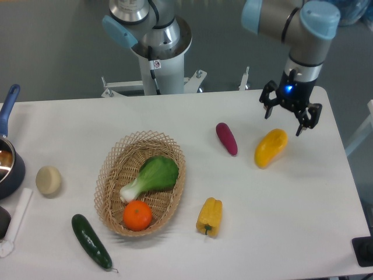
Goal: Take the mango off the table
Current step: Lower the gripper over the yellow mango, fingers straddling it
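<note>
Camera view: our gripper (289,117) hangs over the table (291,221) with jaws spread wide, nothing between them. We can't tell its height off the surface from this angle. The mango (270,147) lies flat on the table just below and slightly left of the gripper in frame, its orange end pointing up toward the fingertips (301,132); one fingertip looks close to that end, but we can't confirm contact. Left of the gripper sits the purple vegetable (227,139), near the mango but apart from it. Further left and lower, well away from the gripper: yellow bell pepper (210,217), then the wicker basket (111,175) holding a bok choy (151,177) and an orange (137,215).
</note>
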You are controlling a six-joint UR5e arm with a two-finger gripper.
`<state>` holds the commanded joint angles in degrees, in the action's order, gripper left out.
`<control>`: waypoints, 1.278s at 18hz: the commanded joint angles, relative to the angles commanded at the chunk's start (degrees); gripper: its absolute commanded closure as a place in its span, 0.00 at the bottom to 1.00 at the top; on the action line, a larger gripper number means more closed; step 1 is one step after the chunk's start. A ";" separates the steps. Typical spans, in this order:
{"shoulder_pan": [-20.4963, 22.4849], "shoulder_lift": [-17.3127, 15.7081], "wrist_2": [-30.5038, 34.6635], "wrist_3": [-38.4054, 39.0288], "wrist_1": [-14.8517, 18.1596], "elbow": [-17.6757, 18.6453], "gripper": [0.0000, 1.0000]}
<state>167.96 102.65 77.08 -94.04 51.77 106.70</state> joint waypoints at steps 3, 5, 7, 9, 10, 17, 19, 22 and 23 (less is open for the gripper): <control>-0.87 1.58 6.39 -0.87 0.00 -0.26 0.00; -2.72 2.90 11.32 -0.97 0.09 -1.14 0.00; -2.90 3.96 12.48 -0.97 0.09 -1.06 0.00; -2.73 4.66 12.39 -1.05 0.00 -0.97 0.00; -2.64 5.01 12.31 -1.23 0.09 -0.79 0.00; -2.02 7.03 12.22 -2.02 -0.35 -0.70 0.00; -1.32 7.74 12.30 -2.11 -0.35 -0.70 0.00; -0.70 7.65 12.39 -3.16 -0.35 0.53 0.00; -0.70 7.74 12.39 -3.69 -0.35 0.35 0.00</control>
<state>167.26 110.39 89.47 -97.73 51.42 107.05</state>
